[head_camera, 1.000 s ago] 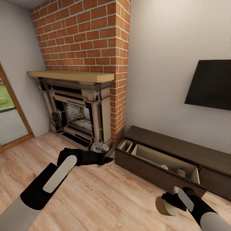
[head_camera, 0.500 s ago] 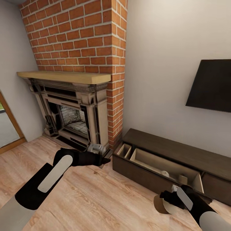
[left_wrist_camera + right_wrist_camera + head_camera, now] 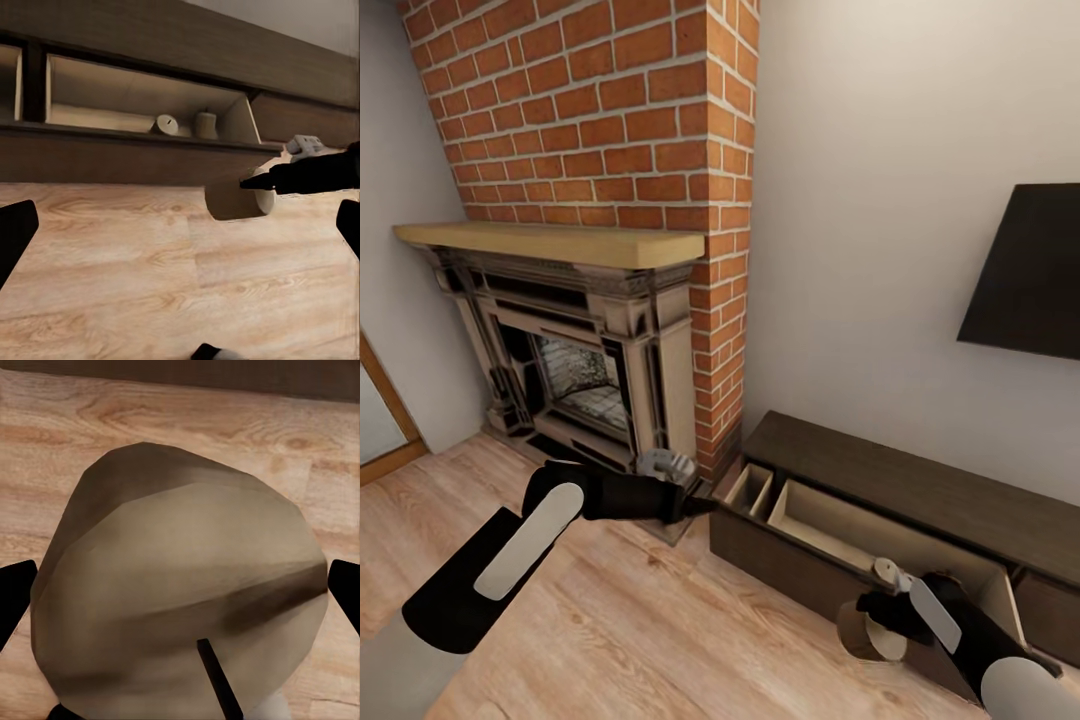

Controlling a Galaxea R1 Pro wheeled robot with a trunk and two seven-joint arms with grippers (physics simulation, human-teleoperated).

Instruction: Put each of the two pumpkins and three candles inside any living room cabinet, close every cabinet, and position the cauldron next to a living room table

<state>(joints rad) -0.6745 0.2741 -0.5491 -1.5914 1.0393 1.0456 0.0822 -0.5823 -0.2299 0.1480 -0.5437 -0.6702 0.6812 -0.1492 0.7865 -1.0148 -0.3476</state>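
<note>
My right gripper [image 3: 880,615] is shut on a tan candle [image 3: 860,637], held on its side just above the plank floor in front of the cabinet [image 3: 920,480]. Up close in the right wrist view, the candle [image 3: 180,585] sits between the black fingertips [image 3: 15,592]. The long dark cabinet has a pull-out drawer [image 3: 135,97] open, with two more candles [image 3: 166,124] [image 3: 204,124] lying inside. From the left wrist view I see the held candle [image 3: 234,201] in front of that drawer. My left gripper [image 3: 695,503] hovers open near the cabinet's left end.
A red brick chimney [image 3: 610,110] rises over an ornate fireplace [image 3: 580,370] left of the cabinet. A black TV [image 3: 1030,280] hangs on the wall above the cabinet. A wooden door frame [image 3: 380,410] is at the far left. Light plank floor [image 3: 660,620] lies in front.
The whole view has shifted as the camera moved closer to the cabinet and to the right. My right gripper with the candle now sits nearer the open drawer's front.
</note>
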